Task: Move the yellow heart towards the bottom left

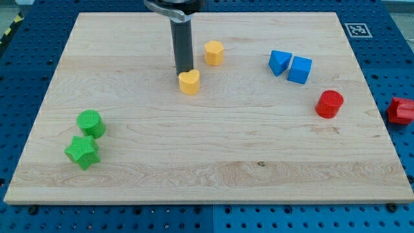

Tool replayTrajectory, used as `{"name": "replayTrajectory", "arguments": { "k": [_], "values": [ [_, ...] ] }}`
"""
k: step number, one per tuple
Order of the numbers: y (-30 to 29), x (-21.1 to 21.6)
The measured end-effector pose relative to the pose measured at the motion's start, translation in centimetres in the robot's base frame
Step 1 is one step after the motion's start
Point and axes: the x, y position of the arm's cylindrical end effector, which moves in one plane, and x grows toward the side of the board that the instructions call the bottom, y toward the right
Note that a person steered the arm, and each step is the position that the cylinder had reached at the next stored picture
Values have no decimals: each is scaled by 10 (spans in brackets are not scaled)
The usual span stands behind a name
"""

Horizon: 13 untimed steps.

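Note:
The yellow heart lies on the wooden board, above the middle and a little to the view's left. My tip stands at the heart's upper left edge, touching or nearly touching it. The dark rod rises from there to the view's top. A yellow hexagon block lies just up and to the right of the heart, apart from it.
A green cylinder and a green star sit at the view's lower left. A blue triangle and a blue cube sit at the upper right. A red cylinder is below them. A red block lies off the board's right edge.

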Motion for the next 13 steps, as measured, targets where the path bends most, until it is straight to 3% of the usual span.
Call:
{"name": "replayTrajectory", "arguments": {
  "k": [1,2,4,6,10,13],
  "values": [
    [0,48],
    [0,55],
    [34,19],
    [41,90],
    [-8,99],
    [-10,84]
  ]
}}
